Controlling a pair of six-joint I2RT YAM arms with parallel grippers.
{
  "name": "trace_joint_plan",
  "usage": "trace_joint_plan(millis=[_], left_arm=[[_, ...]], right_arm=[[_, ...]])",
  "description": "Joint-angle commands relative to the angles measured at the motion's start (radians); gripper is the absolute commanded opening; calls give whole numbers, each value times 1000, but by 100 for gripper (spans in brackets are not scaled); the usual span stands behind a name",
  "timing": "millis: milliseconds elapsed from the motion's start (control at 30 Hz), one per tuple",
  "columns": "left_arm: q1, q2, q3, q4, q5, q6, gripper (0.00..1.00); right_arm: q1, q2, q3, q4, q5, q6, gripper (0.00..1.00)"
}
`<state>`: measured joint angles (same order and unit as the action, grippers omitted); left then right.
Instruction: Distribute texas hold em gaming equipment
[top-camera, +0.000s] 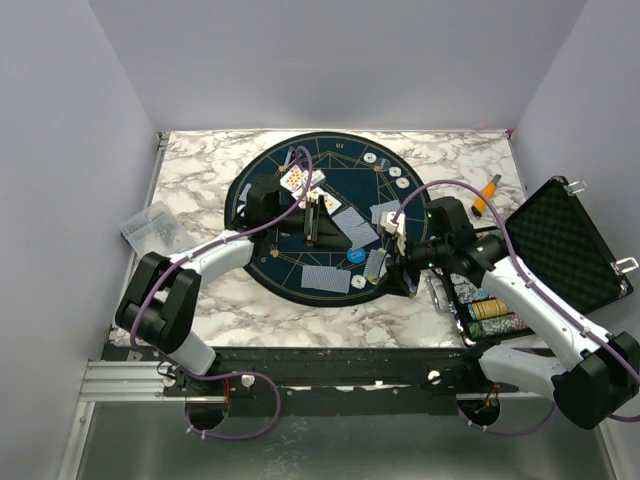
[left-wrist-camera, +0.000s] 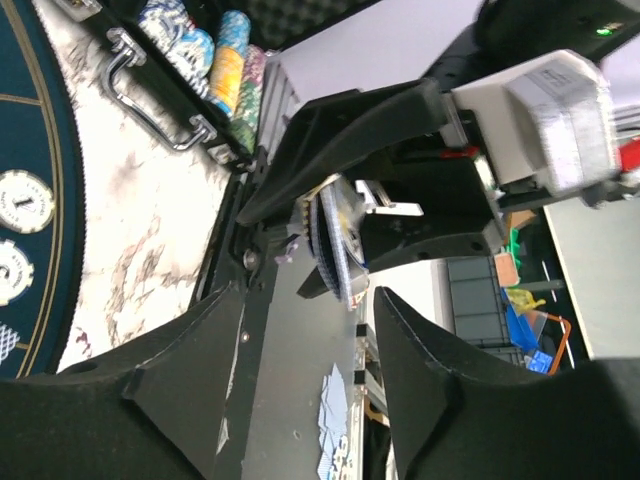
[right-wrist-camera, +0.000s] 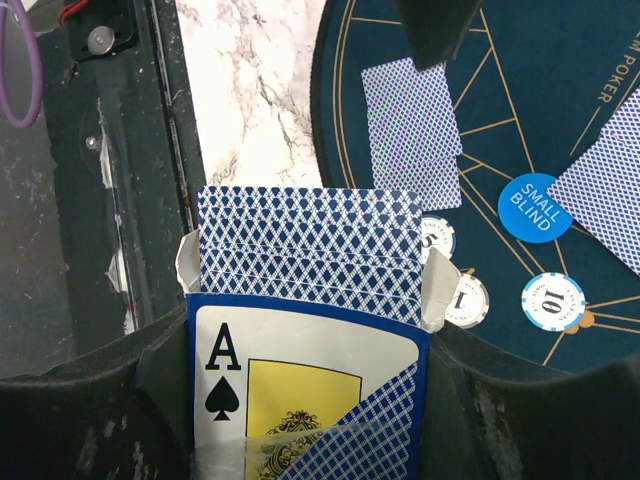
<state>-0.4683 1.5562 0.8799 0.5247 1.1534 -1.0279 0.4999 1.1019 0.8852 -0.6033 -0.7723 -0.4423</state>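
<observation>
**Blue-backed deck (right-wrist-camera: 310, 240) gripped at the mat (right-wrist-camera: 540, 110) edge**

Your right gripper (right-wrist-camera: 312, 440) was closed on the card box (right-wrist-camera: 300, 360), the deck poking out of its top, beside the mat's rim. Your left gripper (top-camera: 318, 218) hung over the mat's middle, fingers (left-wrist-camera: 170, 390) apart, nothing between them. Face-down cards (right-wrist-camera: 410, 120), a blue small-blind disc (right-wrist-camera: 534, 208) and whitish chips (right-wrist-camera: 552, 300) lay on the mat.
</observation>
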Motion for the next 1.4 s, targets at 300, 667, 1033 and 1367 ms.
trace_joint_plan(millis=[300, 667, 1033, 1367], left_arm=[[-122, 40, 70, -192, -75, 112, 71], [-207, 121, 128, -192, -75, 80, 63], [-231, 179, 167, -192, -43, 47, 29], [-203, 110, 122, -184, 19, 89, 0]], right_arm=[[5, 2, 27, 12, -9, 0, 1], [11, 11, 29, 17, -4, -6, 1], [16, 6, 14, 34, 35, -3, 1], [16, -24, 6, 20, 121, -4, 55]])
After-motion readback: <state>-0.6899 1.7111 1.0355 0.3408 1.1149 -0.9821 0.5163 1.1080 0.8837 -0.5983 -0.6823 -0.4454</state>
